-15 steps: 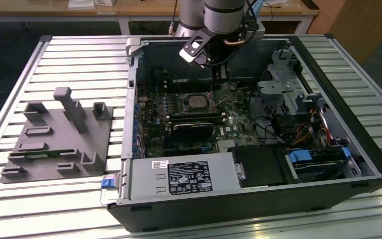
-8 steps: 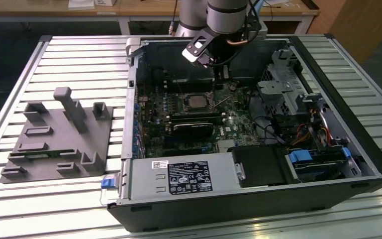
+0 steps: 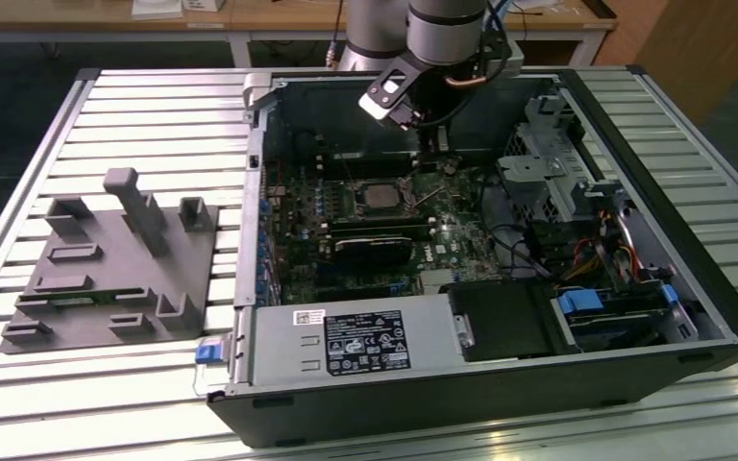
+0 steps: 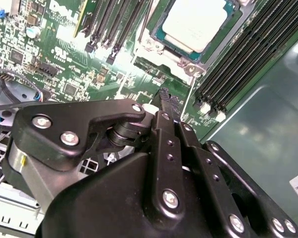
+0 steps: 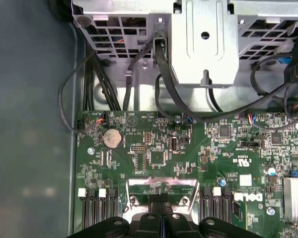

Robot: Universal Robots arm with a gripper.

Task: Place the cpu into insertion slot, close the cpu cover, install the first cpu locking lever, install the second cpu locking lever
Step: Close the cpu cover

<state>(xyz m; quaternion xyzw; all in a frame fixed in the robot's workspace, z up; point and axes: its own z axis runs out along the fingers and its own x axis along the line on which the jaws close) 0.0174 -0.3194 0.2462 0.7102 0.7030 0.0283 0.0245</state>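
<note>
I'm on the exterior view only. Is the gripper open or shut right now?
Observer: Shut. In the first wrist view the fingers of the gripper meet with no gap.
Operator: Is it right over the cpu?
Observer: No. In the second wrist view its tip is over the green board beside the insertion slot, where the cpu lies silvery top up.
Operator: Any cables close to it?
Observer: In the first wrist view, black cables drop from the metal drive cage to the board's far edge, apart from the gripper.
</note>
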